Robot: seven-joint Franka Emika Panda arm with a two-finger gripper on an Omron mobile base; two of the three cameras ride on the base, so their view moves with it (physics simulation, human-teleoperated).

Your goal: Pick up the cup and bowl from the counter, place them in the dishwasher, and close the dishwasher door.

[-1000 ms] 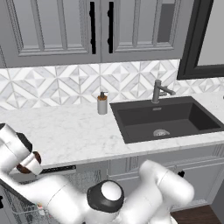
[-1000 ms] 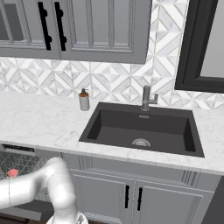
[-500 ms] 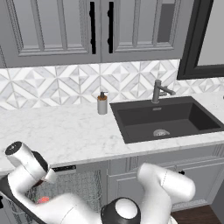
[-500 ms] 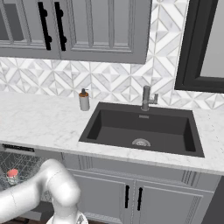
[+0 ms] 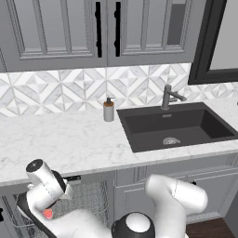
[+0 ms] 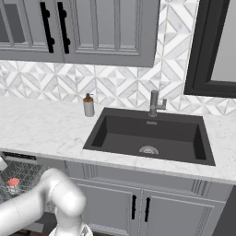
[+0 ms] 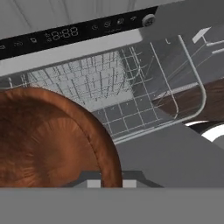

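Reddish-brown bowl [image 7: 48,140] pinched at fingers [image 7: 94,183]

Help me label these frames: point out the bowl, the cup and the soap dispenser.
bowl [image 7: 43,140]: hand view, on its brown inside.
cup [image 6: 13,183]: right base view, on its pink inside.
soap dispenser [image 5: 109,111]: left base view, on its body.

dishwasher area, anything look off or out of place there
Nothing stands out. The dishwasher is open, its wire rack pulled out, and the bowl sits large at the gripper over the rack. The counter carries a soap dispenser.
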